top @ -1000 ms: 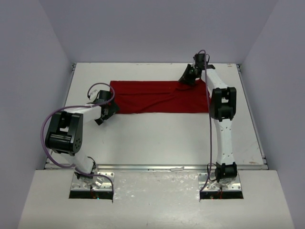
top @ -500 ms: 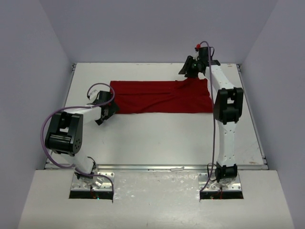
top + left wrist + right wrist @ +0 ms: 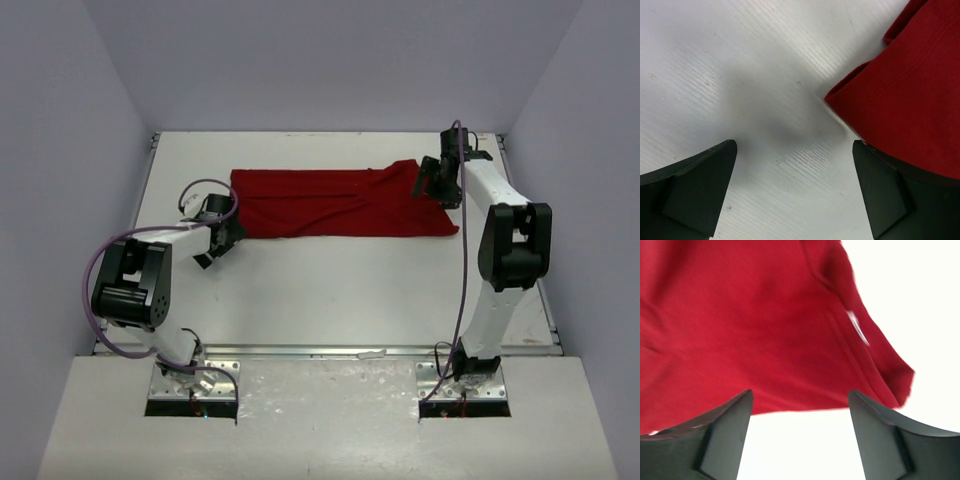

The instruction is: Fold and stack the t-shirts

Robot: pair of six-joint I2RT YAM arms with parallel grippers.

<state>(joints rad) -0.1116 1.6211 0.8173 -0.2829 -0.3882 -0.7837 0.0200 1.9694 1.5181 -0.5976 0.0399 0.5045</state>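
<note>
One deep-red t-shirt (image 3: 340,205) lies across the back half of the white table as a long, rumpled band. Over its right end hovers my right gripper (image 3: 436,186), open. In the right wrist view the red cloth (image 3: 750,330) lies just beyond the right gripper (image 3: 800,400), with only bare table between the fingers. My left gripper (image 3: 215,243) is open at the band's near-left corner. In the left wrist view the left gripper (image 3: 794,150) spans bare table, and its right finger (image 3: 885,190) borders the shirt's edge (image 3: 910,100).
The table (image 3: 330,290) is boxed in by pale walls at the back and both sides. A metal rail (image 3: 330,351) runs along its near edge. A purple cable (image 3: 105,260) loops off the left arm. A small white label (image 3: 857,327) shows on the cloth.
My right gripper has opened, let go of the cloth and swung from the shirt's back edge to its right end. The shirt's right end now reaches farther right. The left gripper shifted slightly.
</note>
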